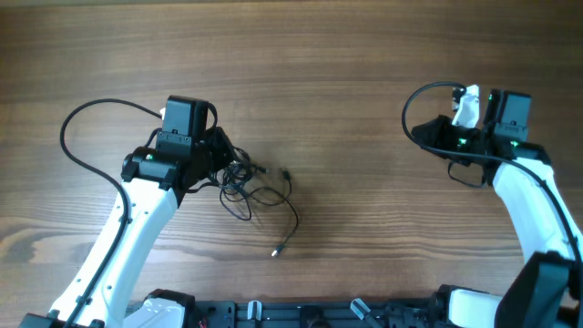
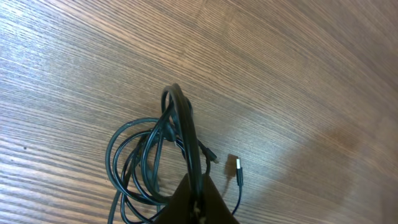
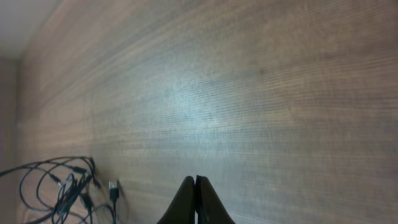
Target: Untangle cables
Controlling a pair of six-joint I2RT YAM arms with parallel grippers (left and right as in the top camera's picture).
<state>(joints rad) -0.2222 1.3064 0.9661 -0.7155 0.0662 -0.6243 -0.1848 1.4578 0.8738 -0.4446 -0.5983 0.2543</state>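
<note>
wood-grain table (image 1: 364, 73) is filling every view, its brown grain running across and catching a soft glare. in the right wrist view a pale strip of room is showing past the far corner, too blurred to tell what it is.

cables (image 1: 250, 187) are lying in a loose black tangle left of centre, with loops spreading toward the near edge and one strand trailing out to a silver-tipped plug (image 1: 276, 252).

left claw (image 2: 194, 198) is sitting at the tangle's left edge, pressed together and pinching a few strands. in its wrist view those strands are rising off the table in a tall loop straight into the fingertips, while other loops are lying flat to the left.

right claw (image 3: 196, 200) is hanging over the right side of the table, well apart from the cables. its fingers are pressing together with nothing between them, and the tangle is showing far off at the lower left of its view.
</note>
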